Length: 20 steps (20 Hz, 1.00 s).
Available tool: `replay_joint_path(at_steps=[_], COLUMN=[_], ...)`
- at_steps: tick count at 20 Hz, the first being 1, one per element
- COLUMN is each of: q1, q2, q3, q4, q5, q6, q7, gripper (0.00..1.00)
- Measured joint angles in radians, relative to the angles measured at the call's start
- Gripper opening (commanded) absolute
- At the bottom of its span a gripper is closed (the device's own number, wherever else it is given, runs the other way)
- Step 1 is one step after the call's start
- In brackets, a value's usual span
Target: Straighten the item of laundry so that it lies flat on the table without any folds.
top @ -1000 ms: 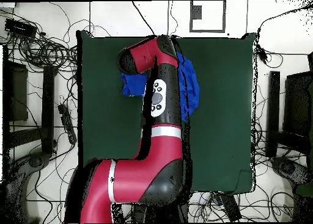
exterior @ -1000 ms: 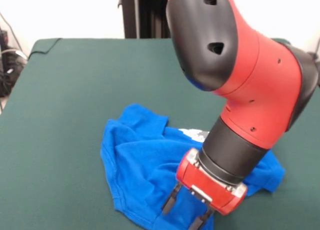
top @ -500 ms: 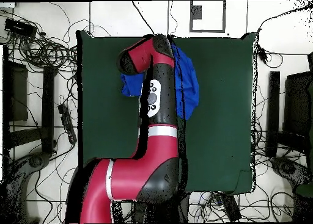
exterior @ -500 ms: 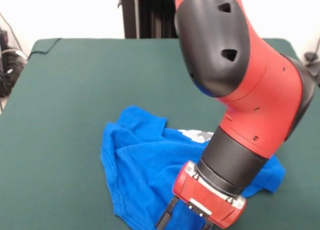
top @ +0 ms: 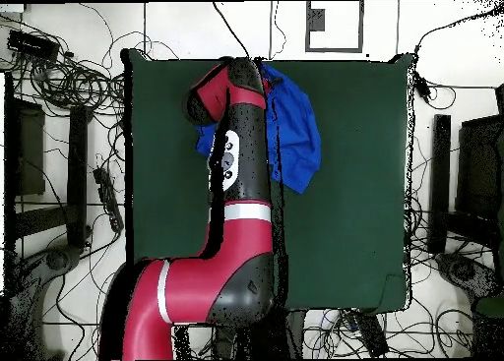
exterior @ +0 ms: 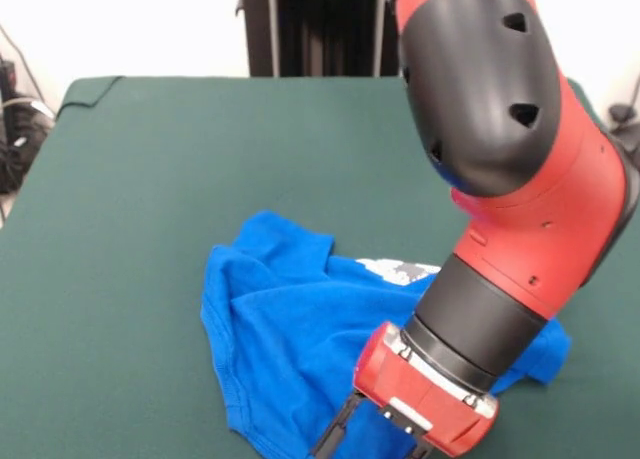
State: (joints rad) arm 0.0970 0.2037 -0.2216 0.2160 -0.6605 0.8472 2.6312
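Observation:
The item of laundry (exterior: 285,329) is a bright blue T-shirt, crumpled with folds near the front of the green table (exterior: 140,179). A sliver of its white-grey print (exterior: 400,270) peeks out beside the arm. My gripper (exterior: 375,451) hangs low over the shirt's near part at the picture's bottom edge. Its two dark fingers (exterior: 336,437) stand apart, open, with their tips cut off by the edge. From overhead, the shirt (top: 297,131) lies at the table's (top: 354,229) far end, and the arm covers its left part and the gripper.
The big red and black arm (exterior: 510,179) hides the shirt's right side. A small blue part of the shirt (top: 205,139) shows left of the arm from overhead. Cables and stands ring the table on the floor.
In the front view the arm's upper body has swung right and the gripper has stayed low over the shirt. From overhead the arm has shifted left, uncovering more blue cloth.

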Motion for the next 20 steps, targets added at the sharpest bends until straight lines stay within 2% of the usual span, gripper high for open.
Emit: replay_joint_path(at_steps=[8, 17, 20], q1=[0.000, -0.046, -0.090], q2=[0.045, 0.050, 0.051], q3=[-0.048, -0.050, -0.046], q4=[-0.055, -0.065, -0.073], q5=[-0.056, -0.042, -0.018], q6=[-0.038, -0.049, -0.057], q7=[0.000, 0.000, 0.000], gripper=[1.00, 1.00, 1.00])
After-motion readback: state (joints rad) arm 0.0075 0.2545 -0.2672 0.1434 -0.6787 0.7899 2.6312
